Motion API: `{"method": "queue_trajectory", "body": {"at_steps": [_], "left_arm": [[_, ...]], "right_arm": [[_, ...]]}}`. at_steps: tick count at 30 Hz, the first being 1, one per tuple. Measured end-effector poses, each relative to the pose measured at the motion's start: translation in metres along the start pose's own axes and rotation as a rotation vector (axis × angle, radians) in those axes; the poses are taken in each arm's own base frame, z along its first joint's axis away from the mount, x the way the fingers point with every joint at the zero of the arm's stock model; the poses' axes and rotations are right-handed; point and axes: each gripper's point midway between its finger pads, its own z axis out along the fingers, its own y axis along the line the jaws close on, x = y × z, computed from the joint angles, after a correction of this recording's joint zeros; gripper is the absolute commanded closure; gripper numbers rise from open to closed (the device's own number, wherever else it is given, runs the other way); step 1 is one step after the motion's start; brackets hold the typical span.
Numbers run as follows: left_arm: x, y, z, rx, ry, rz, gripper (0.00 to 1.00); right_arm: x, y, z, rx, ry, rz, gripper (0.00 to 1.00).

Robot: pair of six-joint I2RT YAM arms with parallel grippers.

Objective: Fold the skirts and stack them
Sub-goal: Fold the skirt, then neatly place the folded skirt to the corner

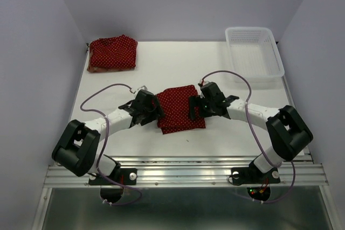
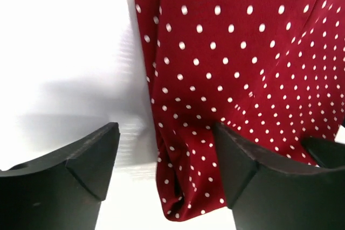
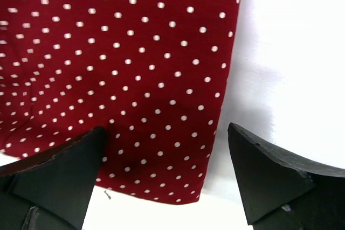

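Note:
A folded dark red skirt with tiny white dots [image 1: 180, 110] lies flat at the middle of the white table. My left gripper [image 1: 156, 110] is open at the skirt's left edge; in the left wrist view the skirt's edge [image 2: 215, 79] lies between the jaws [image 2: 167, 154]. My right gripper [image 1: 193, 107] is open over the skirt's right edge, with the cloth [image 3: 124, 68] under its jaws [image 3: 167, 149]. A second dotted dark red skirt [image 1: 112, 53] lies folded at the back left, on top of something cream-edged. The checked skirt is not clearly visible.
A white plastic mesh basket [image 1: 254, 51] stands at the back right. The table edge and a metal rail [image 1: 183, 171] run along the front by the arm bases. Grey walls close in the left, right and back.

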Motion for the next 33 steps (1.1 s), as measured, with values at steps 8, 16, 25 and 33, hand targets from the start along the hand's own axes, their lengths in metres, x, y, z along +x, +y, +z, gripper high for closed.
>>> {"method": "queue_trajectory", "body": {"at_steps": [8,16,25,33], "left_arm": [[-0.021,-0.001,-0.022,-0.034,-0.071,0.027,0.01],[-0.005,0.005,-0.037,0.030,-0.059,0.009,0.01],[0.033,0.015,-0.056,0.175,-0.018,-0.060,0.01],[0.032,0.011,-0.053,0.204,-0.037,-0.090,0.01]], "right_arm": [[-0.019,0.008,-0.018,-0.026,-0.069,-0.004,0.00],[-0.091,0.039,-0.025,-0.072,-0.194,-0.118,0.00],[-0.161,0.068,0.035,-0.080,-0.226,-0.180,0.00],[-0.125,0.053,0.053,-0.047,-0.105,-0.167,0.00]]}}
